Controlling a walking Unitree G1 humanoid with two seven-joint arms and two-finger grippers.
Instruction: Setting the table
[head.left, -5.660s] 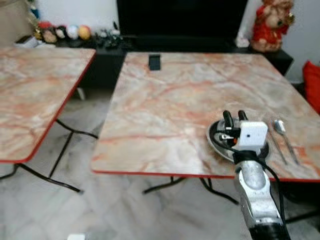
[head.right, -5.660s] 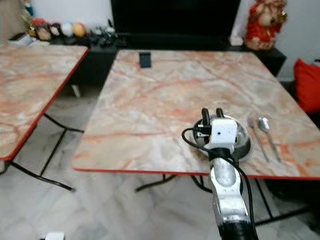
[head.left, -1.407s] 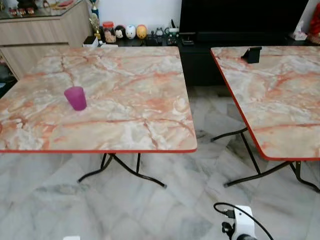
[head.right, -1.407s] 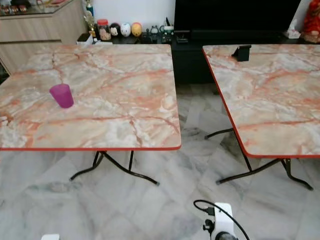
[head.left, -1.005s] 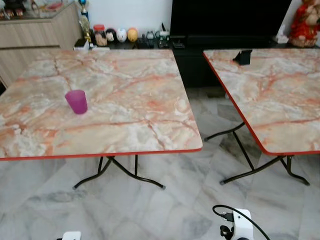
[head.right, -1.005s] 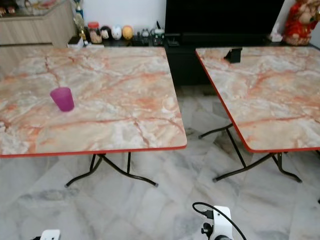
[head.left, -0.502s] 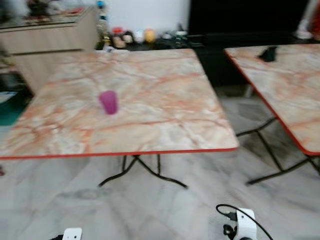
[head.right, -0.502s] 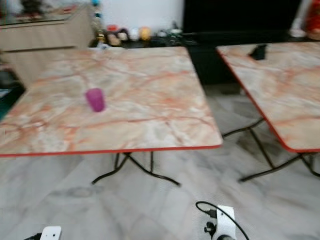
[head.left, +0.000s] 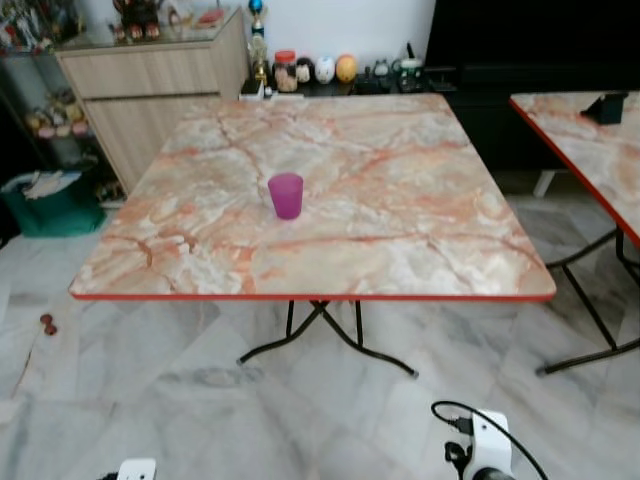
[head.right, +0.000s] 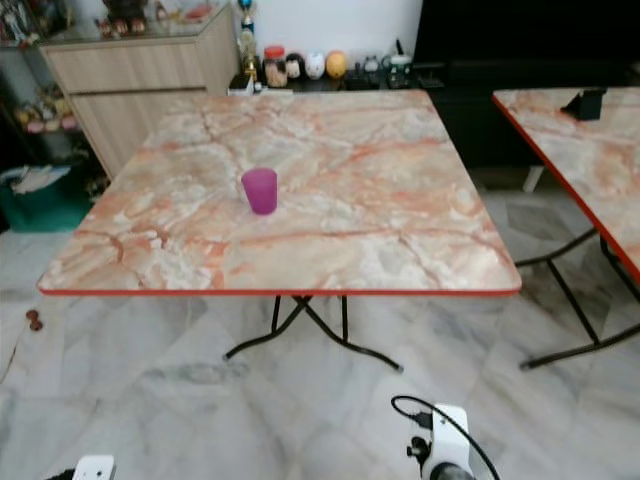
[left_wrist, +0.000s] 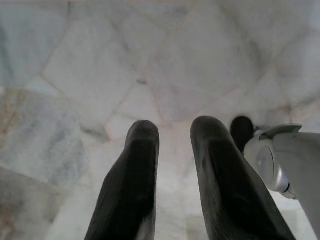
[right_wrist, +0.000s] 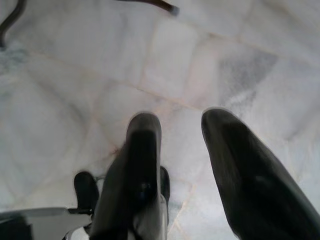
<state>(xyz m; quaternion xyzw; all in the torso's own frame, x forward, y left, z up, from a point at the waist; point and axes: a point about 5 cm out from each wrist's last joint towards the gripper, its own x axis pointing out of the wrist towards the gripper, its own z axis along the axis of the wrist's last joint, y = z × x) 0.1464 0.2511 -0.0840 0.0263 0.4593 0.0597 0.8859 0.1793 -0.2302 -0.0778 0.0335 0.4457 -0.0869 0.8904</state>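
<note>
Table (head.left: 400, 240) w/ cup (head.left: 286, 195) now centred

A home's living room — two folding marble-pattern tables (head.left: 400, 200) with red edges stand on a pale marble floor (head.left: 180, 400), a wooden sideboard (head.left: 150, 90) holds trinkets, and a dark TV console (head.left: 520, 60) carries small figurines (head.left: 320, 70).

You see a desk (head.left: 400, 230) with a smooth, glossy marble-look top and thin black metal legs. The cup (head.left: 286, 195) looks like translucent purple plastic. The floor (head.left: 200, 400) is polished grey-white marble tile.
</note>
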